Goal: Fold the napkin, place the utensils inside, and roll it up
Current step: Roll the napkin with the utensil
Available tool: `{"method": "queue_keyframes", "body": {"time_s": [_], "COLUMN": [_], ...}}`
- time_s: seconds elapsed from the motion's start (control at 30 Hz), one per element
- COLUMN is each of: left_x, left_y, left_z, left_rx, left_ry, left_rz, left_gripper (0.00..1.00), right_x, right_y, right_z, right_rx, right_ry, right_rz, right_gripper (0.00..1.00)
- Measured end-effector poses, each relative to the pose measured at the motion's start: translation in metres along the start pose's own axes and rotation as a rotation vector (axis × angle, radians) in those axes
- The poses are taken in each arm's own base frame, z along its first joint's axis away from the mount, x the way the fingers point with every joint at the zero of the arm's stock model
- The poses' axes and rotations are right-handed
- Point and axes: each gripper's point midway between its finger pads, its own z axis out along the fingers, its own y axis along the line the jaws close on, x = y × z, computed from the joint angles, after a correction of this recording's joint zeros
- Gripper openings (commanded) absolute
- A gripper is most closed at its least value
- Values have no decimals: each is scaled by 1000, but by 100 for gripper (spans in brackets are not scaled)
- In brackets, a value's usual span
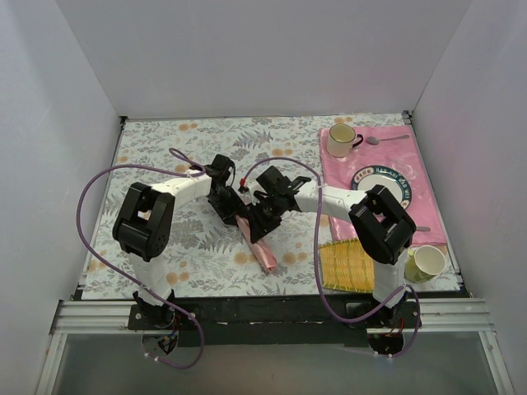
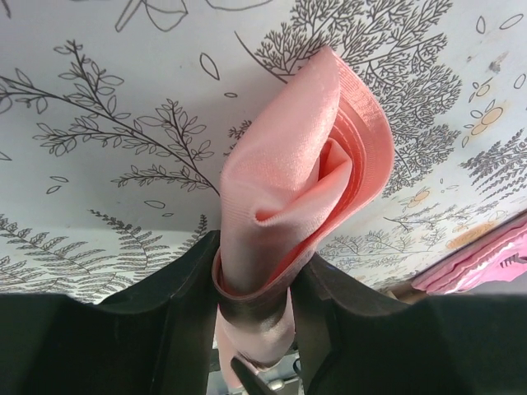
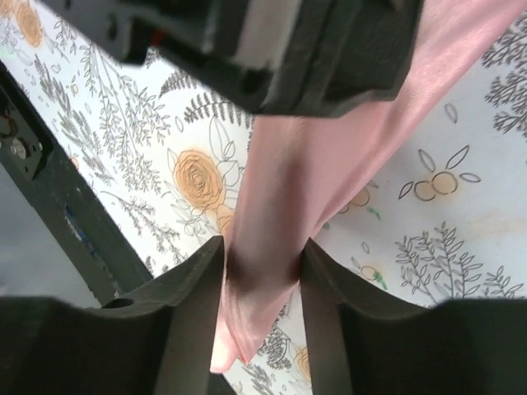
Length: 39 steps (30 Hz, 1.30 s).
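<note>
The napkin (image 1: 258, 245) is a long salmon-pink roll lying slantwise on the floral tablecloth between the two arms. In the left wrist view the napkin (image 2: 300, 164) shows its coiled end, and my left gripper (image 2: 257, 276) is part open, with the unsqueezed roll between both pads. My left gripper (image 1: 235, 216) is around the roll's upper end. My right gripper (image 1: 260, 220) sits just beside it. In the right wrist view the napkin (image 3: 284, 214) runs through my right gripper (image 3: 263, 276), whose jaws stand open either side of the unsqueezed roll. The utensils are hidden.
A deeper pink placemat (image 1: 422, 210) at the right carries a patterned plate (image 1: 383, 186), a cream mug (image 1: 340, 140) and an all-silver spoon (image 1: 387, 139). A yellow bamboo mat (image 1: 346, 265) and a pale cup (image 1: 428, 262) sit near the front right. The black front rail (image 3: 58, 206) is close by.
</note>
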Motion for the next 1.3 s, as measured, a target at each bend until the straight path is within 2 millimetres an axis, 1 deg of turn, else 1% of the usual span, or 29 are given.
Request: {"method": "queue_keyframes", "body": {"time_s": [0.1, 0.17, 0.23, 0.37, 0.47, 0.5, 0.57, 0.6, 0.67, 0.73, 0.77, 0.9, 0.97, 1.03, 1.1, 1.17, 1.3], "left_x": [-1, -1, -2, -3, -3, -3, -3, -3, -3, -3, -3, -3, -3, -3, -3, -3, -3], "left_y": [-1, -1, -2, -2, -2, -2, -2, -2, -2, -2, -2, -2, -2, -2, -2, -2, -2], "left_z": [1, 1, 1, 1, 1, 1, 1, 1, 1, 2, 2, 2, 2, 2, 2, 2, 2], "left_rx": [3, 6, 7, 9, 9, 9, 10, 9, 9, 8, 8, 9, 10, 10, 10, 10, 10], "left_ry": [-2, -5, -8, -10, -10, -10, -10, -10, -9, -9, -9, -8, -8, -8, -9, -9, -9], "left_rz": [3, 4, 5, 5, 5, 5, 5, 5, 5, 4, 5, 5, 7, 9, 12, 12, 13], "left_gripper": [36, 36, 36, 36, 36, 36, 36, 36, 36, 36, 36, 36, 36, 36, 36, 36, 36], "right_x": [3, 1, -4, -22, -32, -32, -30, -26, -15, 0, 12, 52, 57, 56, 49, 38, 8], "right_y": [5, 8, 11, 23, 34, 37, 42, 44, 45, 41, 36, 22, 21, 22, 25, 29, 40], "right_z": [-5, -10, -17, -31, -38, -40, -42, -41, -36, -28, -22, -9, -7, -7, -9, -12, -18], "right_rx": [-1, 3, 12, 14, -7, -18, -43, -59, -88, -105, -109, -103, -106, -111, -116, -122, -146], "right_ry": [30, 39, 41, 17, -15, -20, -28, -28, -17, 6, 25, 102, 117, 114, 103, 81, 5], "right_rz": [1, -3, -14, -52, -75, -80, -84, -82, -69, -47, -30, 23, 30, 27, 19, 5, -42], "right_gripper": [58, 59, 60, 58, 50, 44, 36, 33, 32, 32, 31, 29, 28, 28, 29, 29, 27]}}
